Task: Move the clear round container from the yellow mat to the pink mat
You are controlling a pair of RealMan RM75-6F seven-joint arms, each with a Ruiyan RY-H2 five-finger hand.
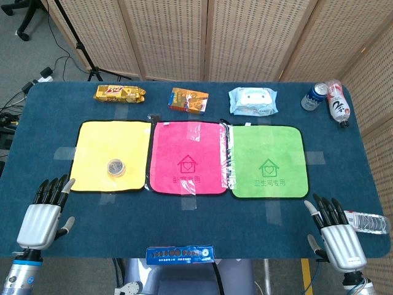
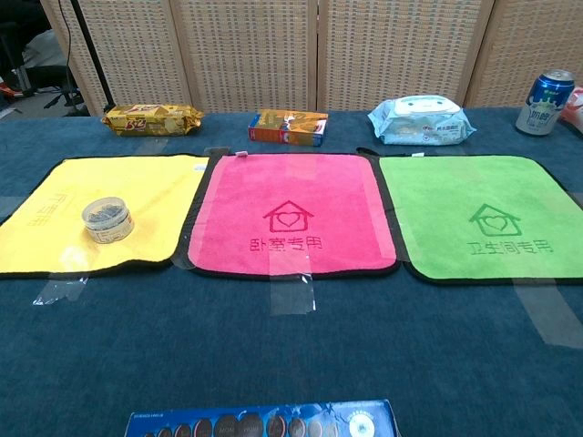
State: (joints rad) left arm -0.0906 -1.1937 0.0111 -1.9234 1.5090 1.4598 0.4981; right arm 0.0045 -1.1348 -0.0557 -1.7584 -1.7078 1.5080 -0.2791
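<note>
Both hands (image 1: 42,216) (image 1: 338,236) open, empty; clear round container (image 1: 116,167) on yellow mat (image 1: 104,138)

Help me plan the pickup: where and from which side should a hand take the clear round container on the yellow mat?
Grip the clear round container across its low side wall, probably coming from above with the left hand, which is nearer. It stands upright, short and wide, alone on the yellow mat, so fingers can straddle it.

Table (image 1: 184,233) covered in dark blue cloth. Directly on it: 3 mats, yellow mat (image 1: 104,144), pink mat (image 1: 190,157), green mat (image 1: 268,160); snack packets, wipes pack (image 1: 253,100), can (image 1: 315,96), bottles along the edges.
</note>
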